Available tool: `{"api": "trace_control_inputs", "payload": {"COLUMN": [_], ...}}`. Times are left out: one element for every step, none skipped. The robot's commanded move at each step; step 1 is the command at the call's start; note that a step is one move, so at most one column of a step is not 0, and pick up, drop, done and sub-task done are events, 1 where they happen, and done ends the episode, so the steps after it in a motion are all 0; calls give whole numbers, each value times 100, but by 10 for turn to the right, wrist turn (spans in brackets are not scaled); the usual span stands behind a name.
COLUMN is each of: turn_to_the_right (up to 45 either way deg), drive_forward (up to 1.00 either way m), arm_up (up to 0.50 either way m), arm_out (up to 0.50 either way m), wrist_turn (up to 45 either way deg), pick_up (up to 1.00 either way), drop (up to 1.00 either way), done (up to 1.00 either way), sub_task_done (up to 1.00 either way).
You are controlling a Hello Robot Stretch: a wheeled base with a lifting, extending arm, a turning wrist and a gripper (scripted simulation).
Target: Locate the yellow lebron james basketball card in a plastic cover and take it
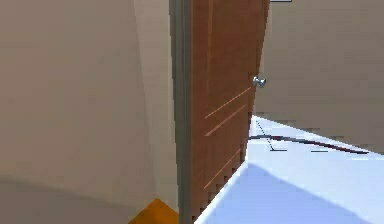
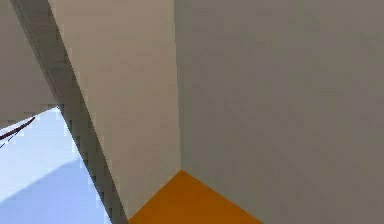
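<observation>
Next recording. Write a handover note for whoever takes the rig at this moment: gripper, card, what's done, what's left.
State of gripper: unknown.
Place: the robot faces a brown door with a knob; it looks open, with pale floor past it. On the arm side, orange floor meets a bare wall in a corner.
Done: the card is not yet found.
Left: probably search past the door, find the card, take it.
</observation>
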Motion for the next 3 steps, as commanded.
{"api": "trace_control_inputs", "payload": {"turn_to_the_right": [0,390,0], "drive_forward": [5,0,100], "arm_up": [0,0,0], "arm_out": [0,0,0], "wrist_turn": [0,0,0], "pick_up": [0,0,0], "drop": [0,0,0], "done": [0,0,0], "sub_task_done": [0,0,0]}}
